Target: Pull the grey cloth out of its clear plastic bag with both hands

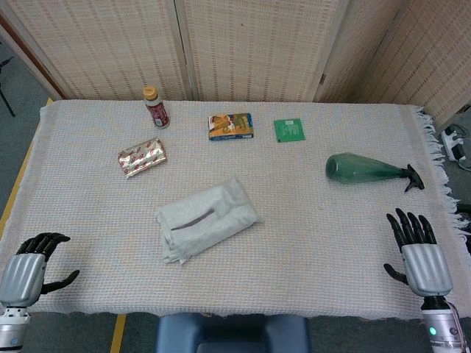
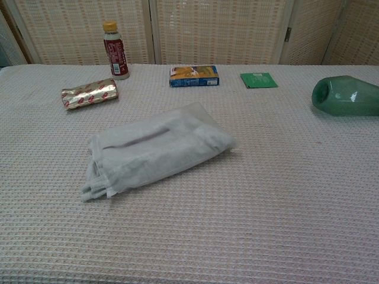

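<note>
Since both hands are empty with fingers spread, left hand [image 1: 29,266] and right hand [image 1: 419,250] at the near corners, the pull hasn't started: the folded grey cloth in its clear plastic bag [image 1: 207,218] lies mid-table, so next the left hand would reach in alone.

- Your left hand [image 1: 29,272] is at the near left table edge, fingers apart, holding nothing; bare tablecloth [image 1: 96,243] lies between it and the bagged cloth [image 1: 207,218]
- Your right hand [image 1: 419,254] is at the near right edge, fingers spread; open cloth runs from it to the bag
- The green bottle [image 1: 368,169] lies on its side beyond the right hand, off that line
- Foil pack [image 1: 142,157], small bottle [image 1: 155,106], box [image 1: 230,126] and green packet [image 1: 290,129] all stand behind the bag, well apart from it
</note>
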Available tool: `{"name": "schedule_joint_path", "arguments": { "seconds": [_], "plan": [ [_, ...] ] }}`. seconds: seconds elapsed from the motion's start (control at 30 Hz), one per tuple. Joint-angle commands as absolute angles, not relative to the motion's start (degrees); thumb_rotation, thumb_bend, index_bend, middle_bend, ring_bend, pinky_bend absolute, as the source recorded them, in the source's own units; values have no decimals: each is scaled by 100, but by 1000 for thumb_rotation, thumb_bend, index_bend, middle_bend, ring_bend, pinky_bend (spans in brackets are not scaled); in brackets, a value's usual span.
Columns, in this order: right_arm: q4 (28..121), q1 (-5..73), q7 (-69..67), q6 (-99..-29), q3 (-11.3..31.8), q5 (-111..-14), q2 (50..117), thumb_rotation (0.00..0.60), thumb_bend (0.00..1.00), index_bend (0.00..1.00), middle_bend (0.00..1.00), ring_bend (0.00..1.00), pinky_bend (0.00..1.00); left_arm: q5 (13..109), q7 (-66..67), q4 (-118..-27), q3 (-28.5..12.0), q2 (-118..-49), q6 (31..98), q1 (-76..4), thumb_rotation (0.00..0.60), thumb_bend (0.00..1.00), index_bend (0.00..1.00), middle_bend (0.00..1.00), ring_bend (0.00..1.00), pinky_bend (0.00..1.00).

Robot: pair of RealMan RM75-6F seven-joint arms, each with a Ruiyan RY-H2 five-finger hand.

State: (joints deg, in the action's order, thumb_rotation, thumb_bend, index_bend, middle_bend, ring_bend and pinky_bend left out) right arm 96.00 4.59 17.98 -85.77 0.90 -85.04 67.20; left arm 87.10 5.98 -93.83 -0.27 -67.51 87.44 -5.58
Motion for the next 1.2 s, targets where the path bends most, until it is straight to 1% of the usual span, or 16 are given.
{"name": "schedule_joint_path", "arguments": {
  "seconds": [0.03, 0.07, 0.1, 0.17, 0.2, 0.23, 0.27, 0.3, 0.33, 0.4, 0.47, 0.57, 0.73, 0.87, 1.0, 1.2],
  "plan": [
    [9597, 446, 1795, -8593, 84, -8550, 6728, 600, 83, 0, 0, 0, 0, 8801, 660, -9442, 48, -6751, 8693, -553, 503, 194, 324, 313, 226, 288],
    [9593, 438, 1795, -8601, 77, -8571, 6729, 600, 83, 0, 0, 0, 0, 8876, 641, -9496, 110, -6746, 8642, -563, 502, 195, 326, 315, 226, 298],
    [9588, 432, 1806, -8606, 69, -8592, 6729, 600, 83, 0, 0, 0, 0, 8965, 584, -9563, 184, -6746, 8589, -569, 501, 194, 328, 327, 231, 333],
    [9588, 412, 1817, -8619, 53, -8624, 6730, 600, 84, 0, 0, 0, 0, 9217, 405, -9632, 283, -6945, 8650, -545, 500, 192, 347, 416, 312, 497],
    [9591, 405, 1822, -8620, 45, -8637, 6732, 600, 84, 0, 0, 0, 0, 9366, 355, -9571, 309, -7126, 8741, -524, 500, 191, 364, 510, 420, 638],
    [9593, 400, 1830, -8616, 35, -8652, 6732, 600, 84, 0, 0, 0, 0, 9537, 332, -9462, 348, -7335, 8823, -506, 501, 190, 387, 641, 579, 805],
    [9596, 395, 1842, -8615, 28, -8670, 6731, 600, 85, 0, 0, 0, 0, 9788, 289, -9283, 420, -7629, 8911, -494, 503, 189, 400, 717, 671, 883],
    [9593, 391, 1854, -8619, 26, -8685, 6732, 600, 86, 0, 0, 0, 0, 9990, 243, -9117, 468, -7859, 8982, -495, 514, 189, 429, 819, 791, 961],
    [9593, 389, 1865, -8622, 25, -8698, 6733, 600, 87, 0, 0, 0, 0, 10189, 230, -8905, 515, -8077, 9015, -518, 524, 189, 467, 919, 899, 998],
    [9601, 386, 1847, -8628, 32, -8720, 6742, 600, 87, 0, 0, 0, 0, 10457, 263, -8474, 613, -8484, 8899, -607, 555, 189, 513, 993, 985, 1000],
    [9592, 391, 1841, -8608, 39, -8725, 6757, 600, 87, 0, 0, 0, 0, 10439, 190, -8247, 641, -8781, 8616, -723, 575, 189, 529, 1000, 1000, 1000],
    [9569, 422, 1864, -8507, 34, -8710, 6774, 600, 87, 0, 0, 0, 0, 10244, 152, -8056, 512, -9129, 8298, -872, 579, 189, 536, 1000, 1000, 1000],
    [9518, 455, 1934, -8417, 76, -8635, 6818, 600, 87, 0, 0, 0, 0, 10263, 466, -7397, 295, -9825, 8280, -1030, 580, 210, 465, 1000, 1000, 1000],
    [9495, 472, 1985, -8349, 95, -8573, 6844, 600, 87, 0, 0, 0, 0, 10292, 575, -6772, 127, -10290, 8301, -1206, 589, 223, 483, 1000, 1000, 1000],
    [9494, 474, 1989, -8333, 109, -8554, 6842, 600, 88, 0, 0, 0, 0, 10321, 514, -6030, 40, -10736, 8407, -1346, 583, 244, 504, 1000, 1000, 1000],
    [9493, 471, 1966, -8322, 124, -8536, 6817, 600, 87, 0, 0, 0, 0, 10386, 215, -4995, -25, -11307, 8796, -1494, 583, 244, 539, 1000, 1000, 1000]
  ]
}}
